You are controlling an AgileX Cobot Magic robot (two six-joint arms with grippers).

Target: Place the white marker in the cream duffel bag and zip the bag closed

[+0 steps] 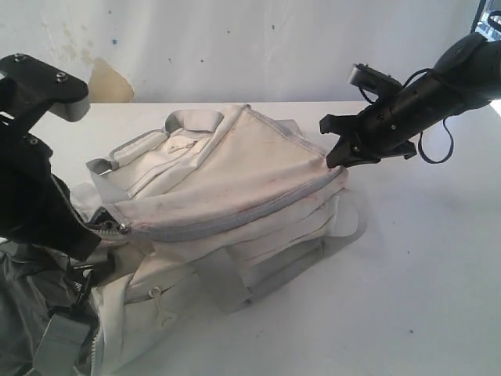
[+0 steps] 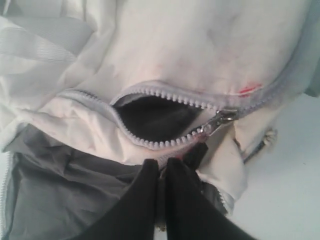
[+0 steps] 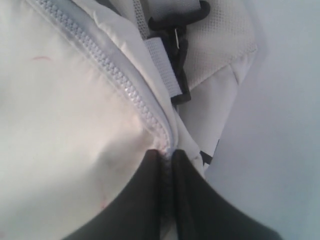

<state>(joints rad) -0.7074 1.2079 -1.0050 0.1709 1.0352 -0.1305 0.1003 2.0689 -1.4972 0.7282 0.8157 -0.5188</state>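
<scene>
Cream duffel bag [image 1: 235, 180] on worktop [image 1: 423, 274], zipper [image 2: 170, 95] partly open, right claw [image 3: 165, 154] pinching its cloth

cream duffel bag [image 1: 235, 164]: 1 | dark grey fabric item [image 1: 23, 305]: 1 | zipper slider [image 2: 220, 120]: 1 | robot arms [image 1: 31, 180] [image 1: 423, 102]: 2 | table [image 1: 423, 274]: 1

From farther off, your exterior camera angles down over the whole cream duffel bag [image 1: 235, 172]. Each wrist camera looks close along the left gripper [image 2: 161, 162] or right gripper [image 3: 165, 156]. All views share the zipper [image 1: 227, 223] just beyond the fingertips.
</scene>
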